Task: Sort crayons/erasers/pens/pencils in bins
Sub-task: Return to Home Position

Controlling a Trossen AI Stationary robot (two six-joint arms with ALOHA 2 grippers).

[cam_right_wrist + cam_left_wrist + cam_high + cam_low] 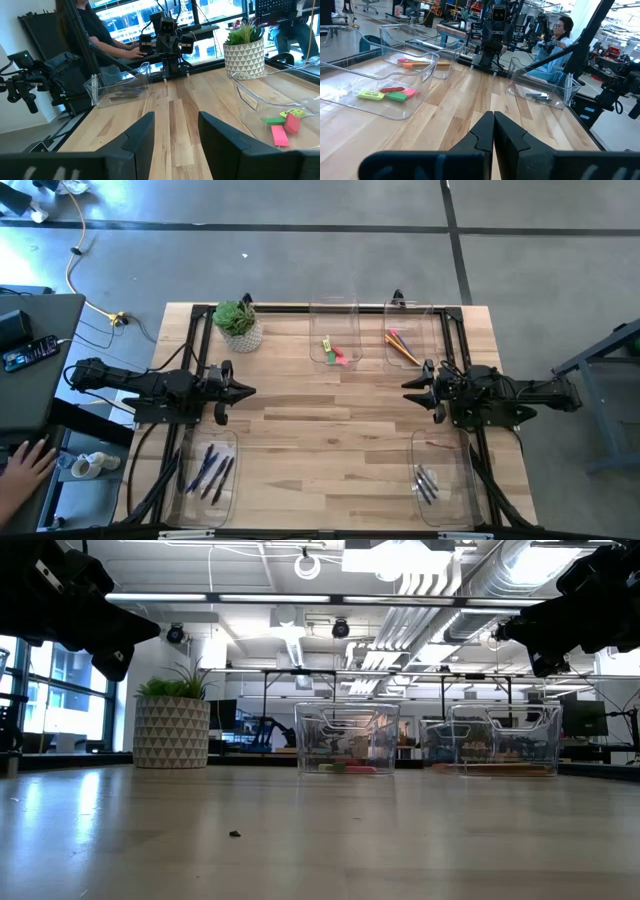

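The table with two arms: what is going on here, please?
Sorting looks done. Neither arm holds anything: the left hand, shut, and the right hand, open, hang over the table at its sides, facing each other. The erasers lie in the middle far bin, the pencils in the right far bin, blue pens in the near left bin, dark sticks in the near right bin.

I get bright, even light from ceiling strips [250, 597]; window [65, 690] glare sheens the table [80, 805], and the clear bins [345, 730] glint faintly.
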